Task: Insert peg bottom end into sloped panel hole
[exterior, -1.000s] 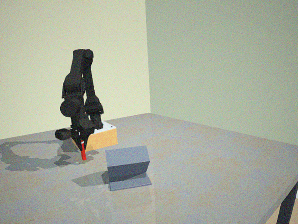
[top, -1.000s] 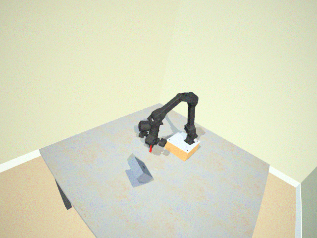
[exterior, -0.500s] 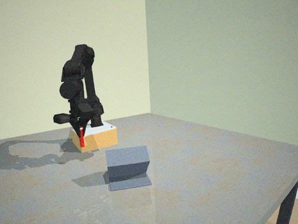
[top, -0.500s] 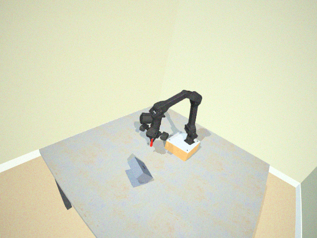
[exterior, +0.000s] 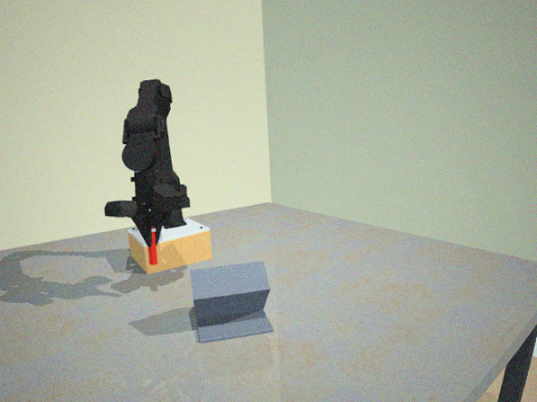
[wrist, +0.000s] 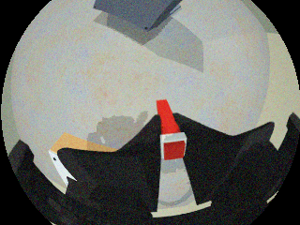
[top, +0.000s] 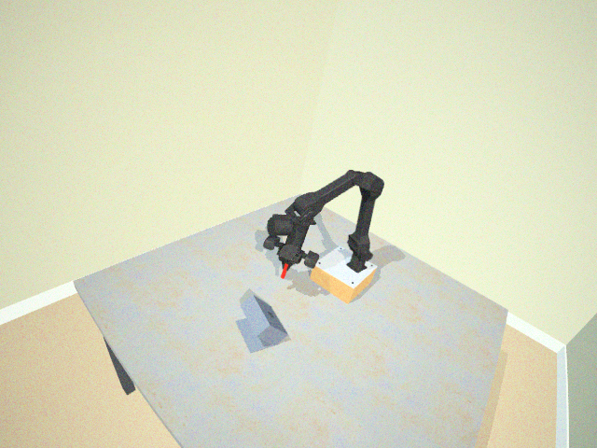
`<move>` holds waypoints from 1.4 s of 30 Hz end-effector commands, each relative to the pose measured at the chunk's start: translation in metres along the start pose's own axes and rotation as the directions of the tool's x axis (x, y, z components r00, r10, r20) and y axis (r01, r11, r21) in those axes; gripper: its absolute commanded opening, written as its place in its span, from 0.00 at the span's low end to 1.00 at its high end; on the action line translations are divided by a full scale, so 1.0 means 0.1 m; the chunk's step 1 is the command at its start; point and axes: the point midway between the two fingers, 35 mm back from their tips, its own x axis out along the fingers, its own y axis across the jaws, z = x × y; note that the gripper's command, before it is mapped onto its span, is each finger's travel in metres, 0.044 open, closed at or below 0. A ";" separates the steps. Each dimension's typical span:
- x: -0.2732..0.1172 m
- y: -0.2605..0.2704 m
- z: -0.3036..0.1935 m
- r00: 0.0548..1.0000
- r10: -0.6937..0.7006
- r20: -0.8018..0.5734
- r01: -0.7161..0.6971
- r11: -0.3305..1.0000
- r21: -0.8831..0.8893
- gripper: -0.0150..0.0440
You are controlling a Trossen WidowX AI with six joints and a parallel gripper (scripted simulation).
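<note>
Pale walls meet behind the tabletop (top: 366, 376) (exterior: 370, 315) (wrist: 94, 70). The gripper (top: 286, 264) (exterior: 151, 244) (wrist: 165, 118) is clamped on 1 red peg (top: 284, 271) (exterior: 153, 253) (wrist: 167, 117), apparently lifted, its lower end jutting below the fingers. The peg must travel away from the base (top: 332, 285) (exterior: 187, 248) (wrist: 77, 142) to the block (top: 260, 320) (exterior: 232, 280) (wrist: 136, 10), tilting to match its hole.

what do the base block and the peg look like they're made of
Base block: probably wood with a matte finish, given its tan sides, though no grain shows.
Peg: perhaps painted or plastic, flat solid red with a white band.
</note>
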 end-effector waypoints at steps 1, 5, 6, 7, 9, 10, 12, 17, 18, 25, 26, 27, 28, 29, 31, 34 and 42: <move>0.01 0.03 0.02 1.000 -0.019 0.004 0.019 0.999 -0.032 0.25; 0.01 0.05 0.07 0.999 -0.041 0.016 0.042 0.997 -0.064 0.25; 0.01 0.06 0.08 0.999 -0.047 0.019 0.048 0.996 -0.071 0.25; 0.01 0.06 0.09 0.998 -0.052 0.022 0.054 0.995 -0.079 0.25; 0.01 0.07 0.11 0.998 -0.063 0.028 0.066 0.993 -0.094 0.25; 0.01 0.08 0.12 0.997 -0.069 0.031 0.072 0.992 -0.102 0.25; 0.01 0.09 0.14 0.996 -0.079 0.038 0.083 0.990 -0.117 0.25; 0.00 0.12 0.19 0.993 -0.106 0.055 0.113 0.982 -0.153 0.25; 0.00 0.13 0.21 0.992 -0.111 0.059 0.119 0.980 -0.160 0.25; -0.01 0.17 0.28 0.986 -0.146 0.085 0.161 0.965 -0.209 0.25; -0.01 0.18 0.29 0.985 -0.151 0.089 0.167 0.962 -0.216 0.25; -0.02 0.19 0.30 0.983 -0.156 0.093 0.173 0.960 -0.222 0.25; -0.02 0.19 0.31 0.982 -0.161 0.097 0.179 0.957 -0.229 0.25; -0.02 0.20 0.32 0.981 -0.166 0.101 0.185 0.954 -0.235 0.25; -0.02 0.21 0.34 0.979 -0.175 0.109 0.197 0.948 -0.248 0.25; -0.03 0.24 0.37 0.974 -0.189 0.121 0.215 0.939 -0.267 0.25; -0.05 0.30 0.45 0.962 -0.225 0.156 0.264 0.912 -0.314 0.25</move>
